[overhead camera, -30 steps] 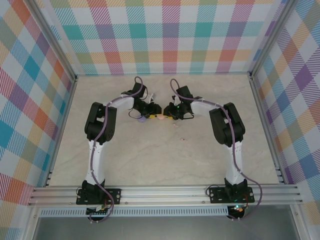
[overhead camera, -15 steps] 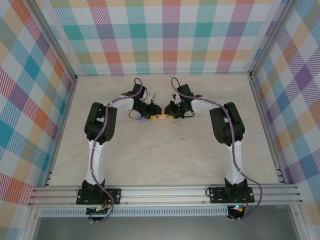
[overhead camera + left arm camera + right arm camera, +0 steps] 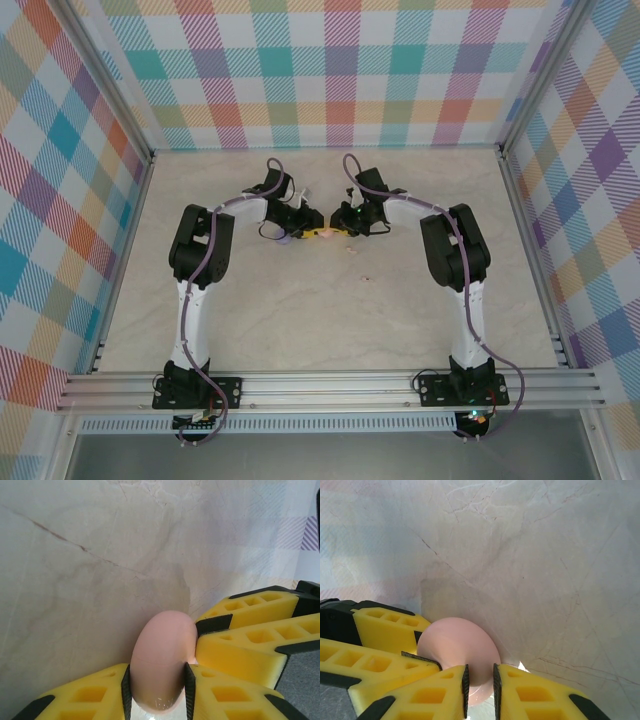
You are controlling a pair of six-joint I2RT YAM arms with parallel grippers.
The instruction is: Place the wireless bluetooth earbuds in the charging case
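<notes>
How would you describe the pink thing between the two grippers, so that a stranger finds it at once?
On the marble table, look at the middle, where the left gripper and the right gripper meet tip to tip. The left one pinches a smooth, pale pink round case; its pink stands out from the yellow fingers around it.

A pale marble-look table (image 3: 330, 320) with thin brown veins takes up the middle. Plaid walls in teal, pink, orange, purple and yellow stand round it: back wall (image 3: 340, 70) at 12 o'clock, left wall (image 3: 60, 200) at 9, right wall (image 3: 590, 200) at 3. Aluminium posts (image 3: 104, 78) run up the corners at 11 and 1. Ribbed aluminium rails (image 3: 330, 388) cross at 6 o'clock, with a grey surface (image 3: 330, 455) just below them. The light is soft and even.
</notes>
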